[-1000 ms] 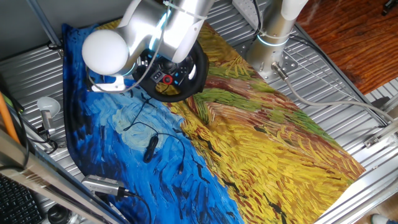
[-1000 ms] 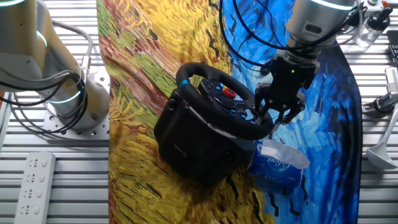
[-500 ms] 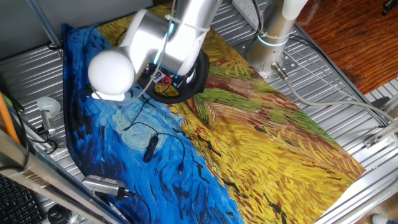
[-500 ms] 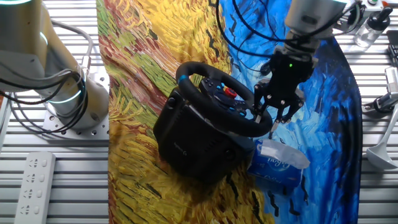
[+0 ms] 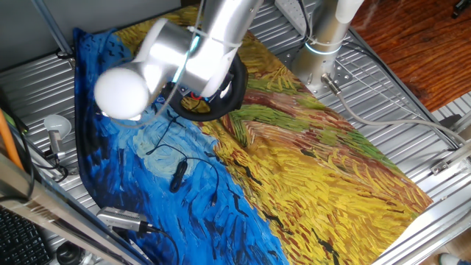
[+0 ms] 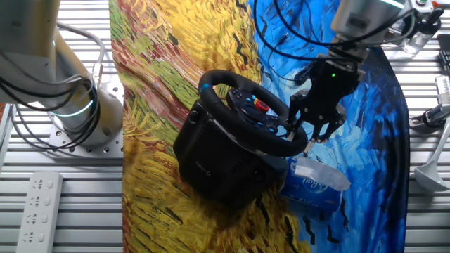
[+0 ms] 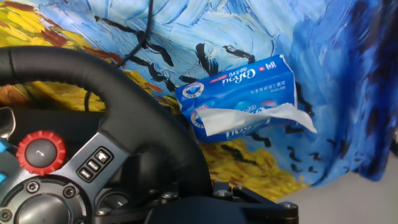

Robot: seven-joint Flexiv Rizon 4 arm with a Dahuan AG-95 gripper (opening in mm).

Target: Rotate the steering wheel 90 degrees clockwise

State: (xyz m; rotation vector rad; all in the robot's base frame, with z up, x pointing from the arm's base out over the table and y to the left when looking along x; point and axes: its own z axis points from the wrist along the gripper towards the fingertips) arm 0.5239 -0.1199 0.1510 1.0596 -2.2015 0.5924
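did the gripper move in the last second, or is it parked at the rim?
Yes. In the other fixed view the gripper has turned slightly, staying at the steering wheel rim.

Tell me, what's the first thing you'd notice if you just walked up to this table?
Probably the cloth over the table, painted in swirling yellow and blue like a famous painting. On it sits a black steering wheel with a red knob, and the robot's hand is right at its rim. Beside the wheel lies a blue tissue pack with a white tissue sticking out.
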